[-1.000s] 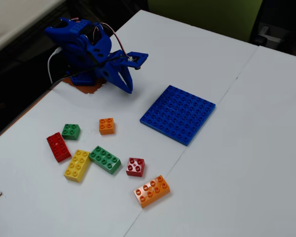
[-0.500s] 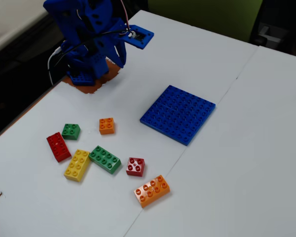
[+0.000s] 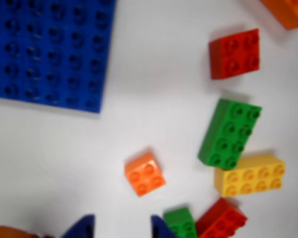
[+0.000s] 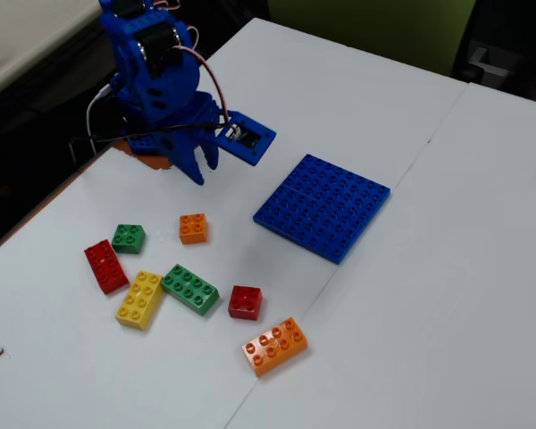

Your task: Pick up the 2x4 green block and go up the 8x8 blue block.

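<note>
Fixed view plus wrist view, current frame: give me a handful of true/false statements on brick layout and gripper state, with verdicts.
1. The 2x4 green block lies on the table, not held. True.
2. The gripper is shut on a brick. False: in the fixed view its fingers hang above the table with nothing between them.
3. The 8x8 blue block has a brick on it. False: its studs are bare in both views.
4. The yellow brick sits right beside the 2x4 green block. True; whether they touch is unclear.
5. The small orange brick is the brick nearest the gripper in the fixed view. True.
6. Two small green bricks are on the table. False: only one small green brick.
</note>
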Controlling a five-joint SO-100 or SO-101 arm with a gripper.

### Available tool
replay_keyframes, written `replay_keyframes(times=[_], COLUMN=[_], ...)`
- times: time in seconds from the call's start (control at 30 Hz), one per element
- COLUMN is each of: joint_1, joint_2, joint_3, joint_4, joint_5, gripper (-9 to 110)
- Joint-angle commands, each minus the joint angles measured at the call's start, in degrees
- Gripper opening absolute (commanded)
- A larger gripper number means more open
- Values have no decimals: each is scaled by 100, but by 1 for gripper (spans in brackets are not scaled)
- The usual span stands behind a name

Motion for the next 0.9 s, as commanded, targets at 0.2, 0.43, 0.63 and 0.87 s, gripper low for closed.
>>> replay_keyframes(times=[0.2, 0.43, 0.63, 0.87], joint_1=[853, 1204, 1292, 1459], joint_2=[-1345, -2276, -3032, -3621], joint_3=[-1802, -1890, -2171, -2821], joint_4=[-396, -1125, -1644, -1688], joint_5=[-185, -132, -105, -158], gripper=[26, 28, 29, 29])
